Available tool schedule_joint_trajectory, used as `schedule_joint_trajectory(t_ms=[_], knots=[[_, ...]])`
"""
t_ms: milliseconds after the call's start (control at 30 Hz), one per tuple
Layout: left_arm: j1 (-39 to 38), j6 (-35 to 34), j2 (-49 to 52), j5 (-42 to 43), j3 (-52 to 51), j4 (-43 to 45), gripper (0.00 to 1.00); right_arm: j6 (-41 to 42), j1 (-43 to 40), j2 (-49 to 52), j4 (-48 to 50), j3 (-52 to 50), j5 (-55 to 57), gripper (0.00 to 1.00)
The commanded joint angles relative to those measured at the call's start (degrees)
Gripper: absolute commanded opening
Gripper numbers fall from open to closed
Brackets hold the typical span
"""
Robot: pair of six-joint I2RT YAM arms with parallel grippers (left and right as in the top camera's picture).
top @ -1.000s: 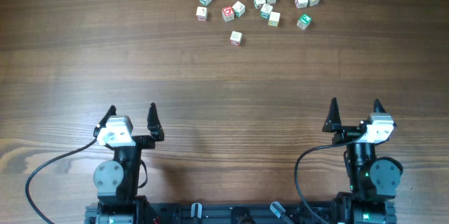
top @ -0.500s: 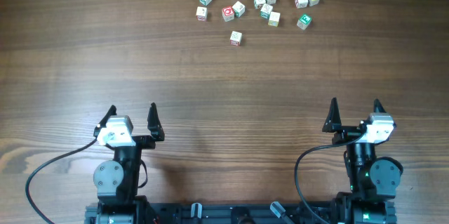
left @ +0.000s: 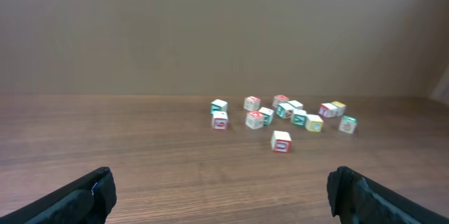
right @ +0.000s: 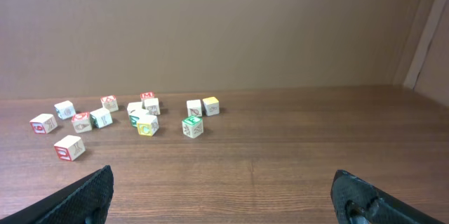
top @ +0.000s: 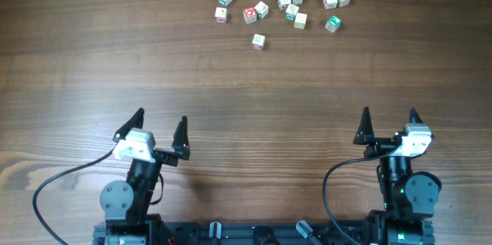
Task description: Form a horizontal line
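Cubes (top: 292, 11) in loose scatter on far tabletop (top: 115, 61)

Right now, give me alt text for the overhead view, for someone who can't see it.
About a dozen letter cubes lie scattered, not in a line, at the far side of a wooden table, one cube sitting apart nearer the robot. The left arm starts to move while the right arm waits at the near edge, both with jaws open and empty.
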Motion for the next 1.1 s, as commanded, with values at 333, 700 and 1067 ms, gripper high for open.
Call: schedule_joint_trajectory(t_ms=[333, 700, 1067], knots=[[0.1, -1.2, 2.1, 1.2, 9.0, -9.3, 1.0, -0.8, 0.3, -0.5, 0.2, 0.0, -0.8, 1.0], [0.1, -1.2, 20.3, 1.3, 22.0, -10.4, 1.0, -0.8, 0.3, -0.5, 0.2, 0.0, -0.9, 1.0], [0.0, -1.2, 38.5, 7.8, 39.2, -26.9, 1.0, -0.8, 0.3, -0.5, 0.2, 0.0, -0.8, 1.0]])
